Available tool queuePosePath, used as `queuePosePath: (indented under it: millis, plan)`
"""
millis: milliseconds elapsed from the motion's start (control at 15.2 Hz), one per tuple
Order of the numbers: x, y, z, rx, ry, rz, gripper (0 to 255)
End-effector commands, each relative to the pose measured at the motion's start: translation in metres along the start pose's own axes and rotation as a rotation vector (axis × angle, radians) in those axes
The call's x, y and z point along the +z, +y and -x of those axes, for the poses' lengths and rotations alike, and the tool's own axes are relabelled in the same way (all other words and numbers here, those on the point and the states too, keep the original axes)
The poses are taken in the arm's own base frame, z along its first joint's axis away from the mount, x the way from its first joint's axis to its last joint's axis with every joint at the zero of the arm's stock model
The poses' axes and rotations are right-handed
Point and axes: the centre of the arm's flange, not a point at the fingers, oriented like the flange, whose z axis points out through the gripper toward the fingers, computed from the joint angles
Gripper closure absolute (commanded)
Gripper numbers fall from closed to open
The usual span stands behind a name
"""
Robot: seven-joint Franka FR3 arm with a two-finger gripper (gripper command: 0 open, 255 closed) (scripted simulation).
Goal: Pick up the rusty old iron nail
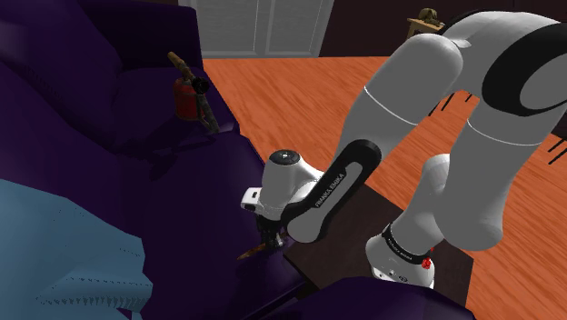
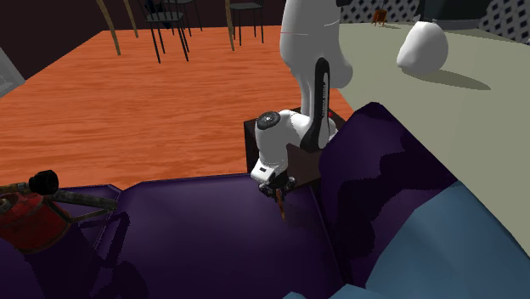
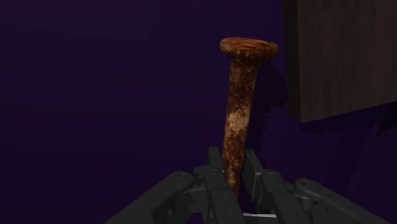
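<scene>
The rusty nail (image 3: 238, 114) is a thick brown-orange spike with a flat round head. My black gripper (image 3: 233, 170) is shut on its shank, with the head pointing away from the hand. In the shoulder view the nail (image 1: 253, 250) sticks out below the gripper (image 1: 270, 235), over the dark purple sofa seat (image 1: 209, 200). The second exterior view shows the nail (image 2: 281, 207) hanging from the gripper (image 2: 279, 188), its far end close to the purple surface (image 2: 212, 238). Whether it touches the seat I cannot tell.
A red canister with a dark hose (image 1: 188, 98) (image 2: 25, 222) stands on the purple seat away from the gripper. A blue cushion (image 1: 64, 259) (image 2: 450, 246) lies nearby. The dark brown stand (image 1: 359, 238) (image 3: 343, 57) adjoins the sofa. Orange wood floor (image 2: 127, 93) lies beyond.
</scene>
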Motion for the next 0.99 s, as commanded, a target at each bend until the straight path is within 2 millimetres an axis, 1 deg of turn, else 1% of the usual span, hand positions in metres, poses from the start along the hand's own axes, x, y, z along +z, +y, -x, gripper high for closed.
queuePosePath:
  millis: [0, 66, 924]
  plan:
    - [0.000, 0.000, 0.000, -0.001, -0.001, -0.001, 255]
    - [0.000, 0.000, 0.000, -0.001, -0.001, -0.001, 255]
    - [-0.068, -0.008, -0.004, -0.001, -0.001, -0.001, 255]
